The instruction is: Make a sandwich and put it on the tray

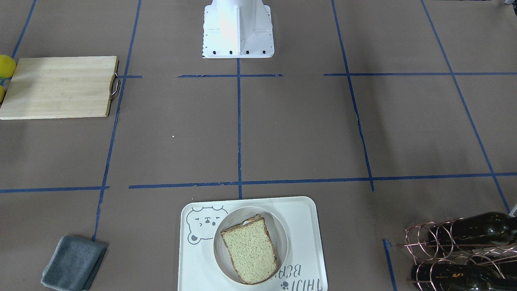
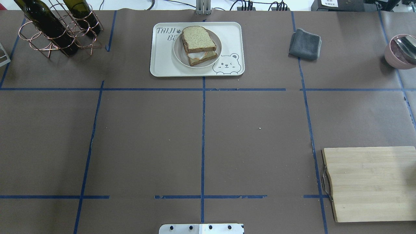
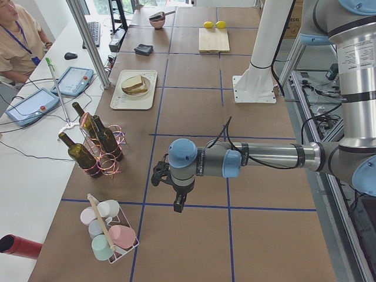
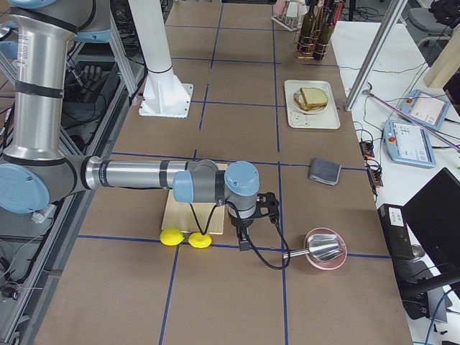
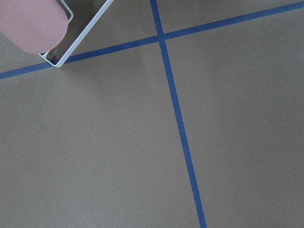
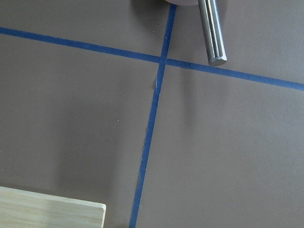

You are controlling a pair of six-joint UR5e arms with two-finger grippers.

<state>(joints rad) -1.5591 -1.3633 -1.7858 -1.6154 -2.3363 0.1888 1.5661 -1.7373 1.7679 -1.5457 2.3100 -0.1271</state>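
The left gripper is held over the left end of the bench, the right gripper over the right end; finger spacing cannot be told. At mid far edge, the sandwich is stacked on a plate within the tray.

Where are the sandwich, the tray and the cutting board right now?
sandwich (image 2: 198, 39), overhead exterior view, middle of the top bread slice.
tray (image 2: 162, 65), overhead exterior view, bare surface near its lower-left corner.
cutting board (image 2: 370, 182), overhead exterior view, middle of its wooden face.
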